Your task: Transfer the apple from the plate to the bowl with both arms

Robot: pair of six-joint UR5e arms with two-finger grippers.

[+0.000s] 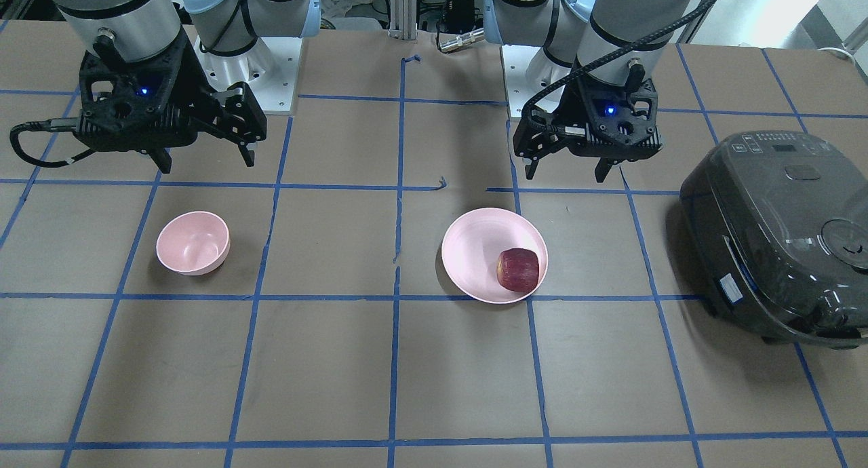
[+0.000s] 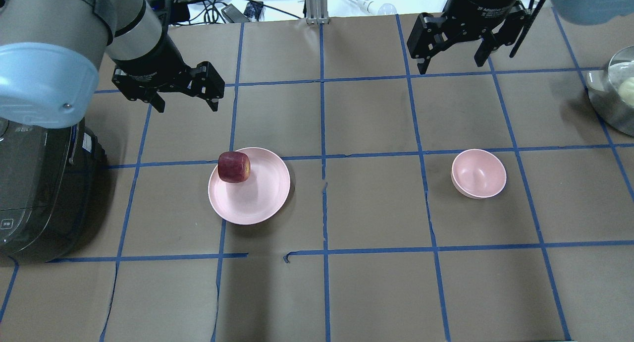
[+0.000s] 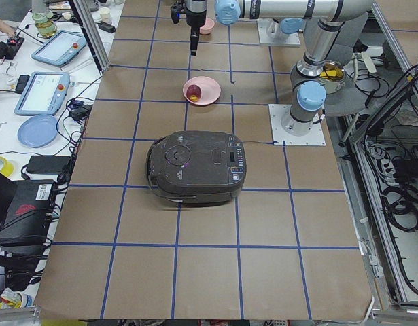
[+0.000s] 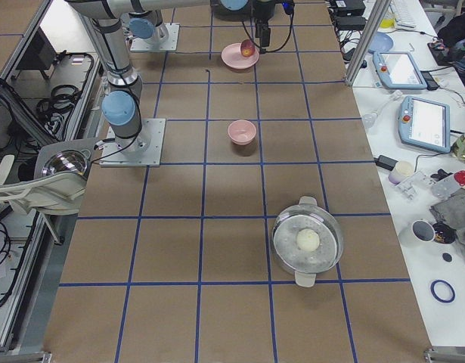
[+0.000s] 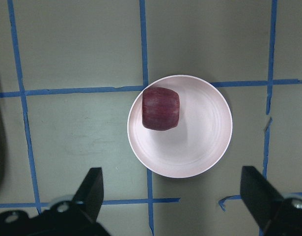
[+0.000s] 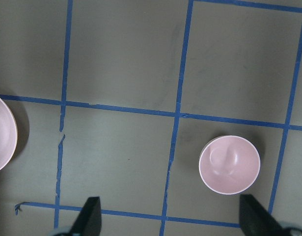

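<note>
Checking the front-facing view first: the apple (image 1: 519, 269) sits on the plate (image 1: 471, 251), against the rim on the side away from the robot and toward its left. The bowl (image 1: 193, 243) stands well apart, on the robot's right. The left gripper (image 1: 566, 171) hangs raised above the table (image 1: 407, 386) near the plate, jaws spread wide, holding nothing. The right gripper (image 1: 207, 161) hangs near the bowl, equally wide and bare. A dark rice cooker (image 1: 780, 237) stands beside the plate at the robot's far left.

Overhead view: I read the same layout. Both pincers are wide apart and off the table. A steel pot (image 2: 614, 91) with a pale round lump in it shows at the robot's far right.

Left wrist view: the apple is on the plate, touching the inner rim. The fingertips (image 5: 92, 191) sit at the bottom corners, far apart, touching nothing.

Right wrist view: the bowl is upright on the table, and the plate's edge just shows at the frame's left. The fingers are wide here too.

Exterior left view: cooker nearest, then plate with apple, bowl farthest. I cannot judge the jaws at this size.

Exterior right view: pot nearest, then bowl, then plate with apple.
</note>
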